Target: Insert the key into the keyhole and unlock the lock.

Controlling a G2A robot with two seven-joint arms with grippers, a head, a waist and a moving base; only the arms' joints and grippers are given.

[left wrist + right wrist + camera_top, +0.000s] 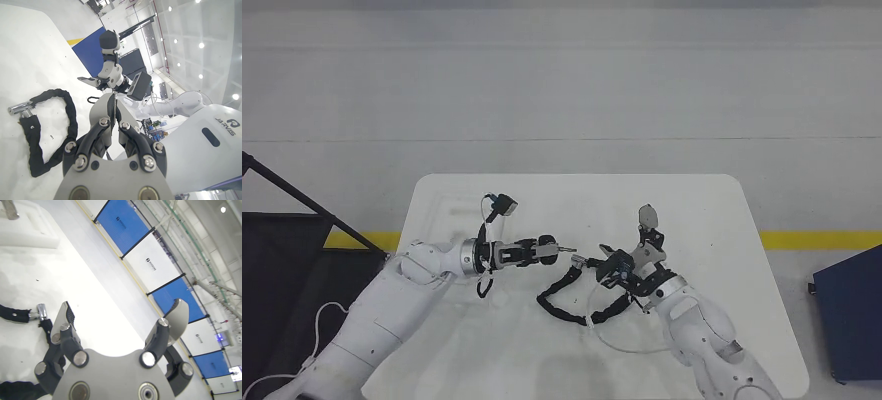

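A: Where's the key (114, 108)?
B: Pinched in the left hand (113, 98); light and thin, likely to twist.
A: And the lock (560, 312)?
B: Centre of the top view, on the bench (712, 210). The chain (71, 113) looks floppy, so the spread right hand (122, 308) should take the stiff steel barrel (18, 110).

My top camera looks down on the whole bench (702, 210) from well above. Wrist cameras sit close behind my left end effector (114, 102) and right end effector (122, 302), facing out past them. All three share the lock (552, 305).
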